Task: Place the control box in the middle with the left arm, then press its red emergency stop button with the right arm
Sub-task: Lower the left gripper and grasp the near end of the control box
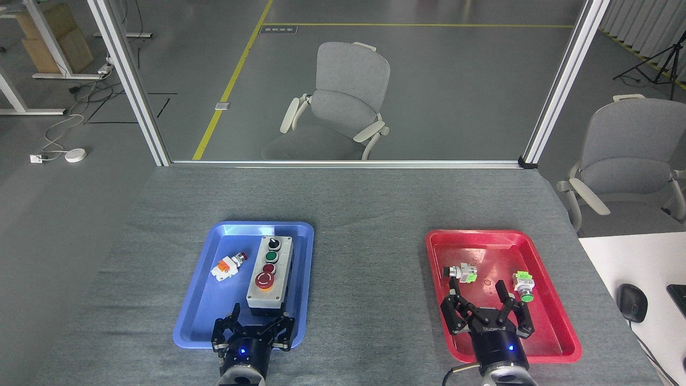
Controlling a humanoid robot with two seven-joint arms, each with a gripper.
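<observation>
The light-grey control box lies lengthwise in the blue tray, toward its right side. Its top row runs from a black knob at the far end to the red emergency stop button on its yellow ring at the near end. My left gripper hovers open just in front of the box's near end, fingers spread to either side and not touching it. Over the near part of the red tray, my right gripper is open and empty.
A small white-and-orange push-button part lies in the blue tray left of the box. One green-tipped and one black-tipped button part lie in the red tray. A computer mouse sits on the white desk at right.
</observation>
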